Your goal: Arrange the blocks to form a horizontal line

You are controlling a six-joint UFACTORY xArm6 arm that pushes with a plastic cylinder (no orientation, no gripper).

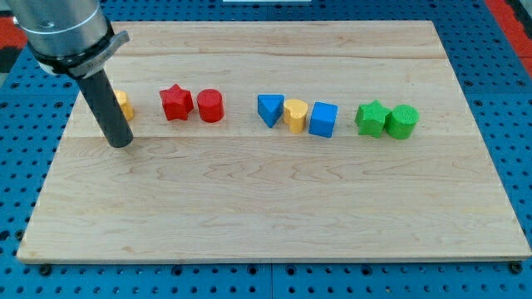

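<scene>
My tip (121, 143) rests on the wooden board (274, 216) at the view's left. A yellow block (123, 104) lies just above and behind the rod, partly hidden by it. To its right stand a red star (176, 103) and a red cylinder (210, 106), close together. Further right a blue triangle (269, 109), a yellow heart (295, 115) and a blue cube (323, 120) touch in a row. At the right a green star (371, 118) and a green cylinder (402, 121) sit side by side. All the blocks lie in a rough horizontal row.
The board lies on a blue perforated table (515, 100). The arm's grey body (62, 29) fills the view's top left corner.
</scene>
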